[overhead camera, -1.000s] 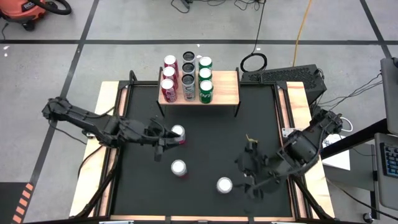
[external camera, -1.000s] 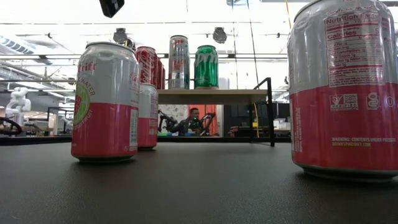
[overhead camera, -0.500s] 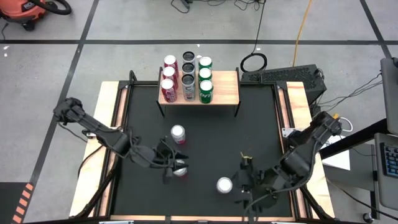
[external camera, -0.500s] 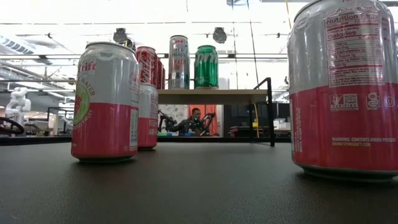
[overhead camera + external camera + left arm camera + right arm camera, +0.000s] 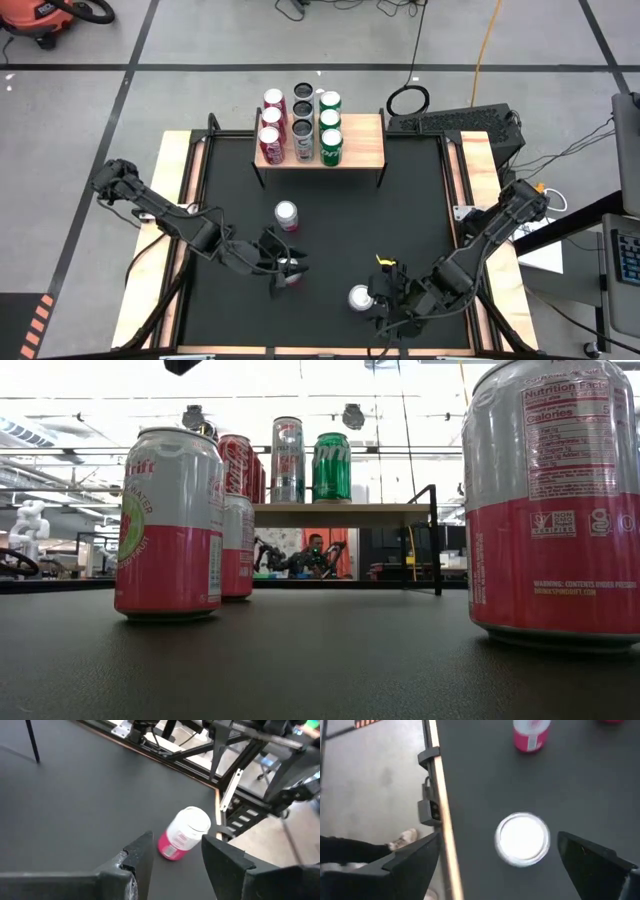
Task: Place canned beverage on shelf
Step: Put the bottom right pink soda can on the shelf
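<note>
At table front, right gripper (image 5: 372, 300) is held wide apart over a can (image 5: 360, 298), lined up for pickup. Left gripper (image 5: 287, 272) is partly open, nothing clamped. Shelf (image 5: 365, 148) keeps one column free.

**Right end of the shelf is wide open, mat's bottom half is crowded**

High view: the shelf (image 5: 352, 152) at top centre has three rows of cans (image 5: 299, 127) packed onto its left part, right end bare. Big open stretch of black mat (image 5: 420, 215) at centre right. Lower down, three loose cans block things: one mid-mat (image 5: 286, 214), one under the left gripper (image 5: 288, 270), one beside the right gripper (image 5: 377, 297).
</note>
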Available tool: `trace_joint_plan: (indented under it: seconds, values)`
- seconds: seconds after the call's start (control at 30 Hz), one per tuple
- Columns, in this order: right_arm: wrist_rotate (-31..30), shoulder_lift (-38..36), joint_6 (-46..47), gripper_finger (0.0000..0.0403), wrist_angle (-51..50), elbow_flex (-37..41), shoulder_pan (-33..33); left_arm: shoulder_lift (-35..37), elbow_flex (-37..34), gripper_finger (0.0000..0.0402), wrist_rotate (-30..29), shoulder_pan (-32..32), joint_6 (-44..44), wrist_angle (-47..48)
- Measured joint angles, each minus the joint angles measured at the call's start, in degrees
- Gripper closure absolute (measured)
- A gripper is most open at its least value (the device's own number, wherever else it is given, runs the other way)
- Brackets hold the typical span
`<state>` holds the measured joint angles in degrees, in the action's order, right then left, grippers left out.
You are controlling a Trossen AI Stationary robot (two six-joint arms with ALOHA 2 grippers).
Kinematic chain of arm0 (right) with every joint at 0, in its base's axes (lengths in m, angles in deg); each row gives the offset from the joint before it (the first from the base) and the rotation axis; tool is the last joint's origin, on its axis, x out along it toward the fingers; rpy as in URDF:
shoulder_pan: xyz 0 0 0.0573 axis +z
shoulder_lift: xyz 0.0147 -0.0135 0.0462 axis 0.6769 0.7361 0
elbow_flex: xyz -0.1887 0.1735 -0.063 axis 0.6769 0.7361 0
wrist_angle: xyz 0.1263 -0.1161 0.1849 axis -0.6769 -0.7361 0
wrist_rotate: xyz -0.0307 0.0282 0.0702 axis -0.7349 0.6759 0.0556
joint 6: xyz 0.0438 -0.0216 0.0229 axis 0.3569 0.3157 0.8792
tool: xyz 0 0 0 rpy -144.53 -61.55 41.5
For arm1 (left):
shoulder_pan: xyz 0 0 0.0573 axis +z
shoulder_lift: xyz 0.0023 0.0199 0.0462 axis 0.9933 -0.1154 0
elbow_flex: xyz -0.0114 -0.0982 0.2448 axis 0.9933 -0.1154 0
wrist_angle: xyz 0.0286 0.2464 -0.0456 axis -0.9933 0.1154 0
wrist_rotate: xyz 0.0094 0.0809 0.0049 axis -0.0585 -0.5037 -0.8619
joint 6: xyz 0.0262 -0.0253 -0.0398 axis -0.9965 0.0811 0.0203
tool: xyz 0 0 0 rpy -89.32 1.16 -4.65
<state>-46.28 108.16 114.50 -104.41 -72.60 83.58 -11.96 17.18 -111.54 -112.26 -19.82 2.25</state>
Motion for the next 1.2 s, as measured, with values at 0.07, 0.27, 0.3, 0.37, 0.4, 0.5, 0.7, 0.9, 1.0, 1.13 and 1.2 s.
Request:
trace_joint_plan:
  seconds: [0.07,0.27,0.3,0.37,0.4,0.5,0.7,0.9,1.0,1.13,1.2]
  values:
    - [-2.1,-0.2,-3.7,0.0023,-0.1,0.0,-0.5,0.0,0.0,0.0233,-0.8,0.0,-2.6,0.0]
    - [-18.5,0.1,-16.5,0.0023,-0.5,1.1,-0.8,0.0,-0.9,0.0233,-8.7,0.0,-8.4,-0.5]
    - [-21.2,0.1,-18.0,0.0023,0.3,2.2,-0.8,0.0,-1.4,0.0233,-10.2,0.0,-9.0,-0.5]
    - [-24.8,0.3,-19.7,0.0023,2.0,4.8,-0.8,0.0,-2.0,0.0233,-12.4,0.0,-9.9,-0.3]
    - [-25.7,0.3,-20.3,0.0023,2.8,6.0,-0.8,0.0,-2.3,0.0233,-13.2,0.0,-10.1,-0.3]
    - [-27.2,0.3,-21.0,0.0023,4.3,8.4,-0.7,0.0,-2.4,0.0233,-15.3,0.0,-11.0,-0.4]
    - [-31.6,0.3,-20.0,0.0023,7.3,8.9,0.5,-2.2,-2.5,0.0233,-15.9,-0.7,-11.1,-3.3]
    - [-34.4,0.3,-19.5,0.0023,15.1,8.9,3.2,-6.2,-2.5,0.0233,-16.1,-1.6,-9.5,-6.0]
    - [-34.5,0.3,-19.4,0.0023,17.6,8.9,5.8,-7.7,-2.5,0.0233,-16.0,-1.6,-6.4,-8.4]
    - [-35.5,1.6,-17.7,0.0023,17.4,8.9,10.6,-9.9,-2.5,0.0233,-16.1,-2.1,-5.0,-12.0]
    - [-36.6,2.6,-16.5,0.0023,17.4,8.9,12.5,-11.0,-2.5,0.0233,-16.0,-2.7,-5.3,-14.1]
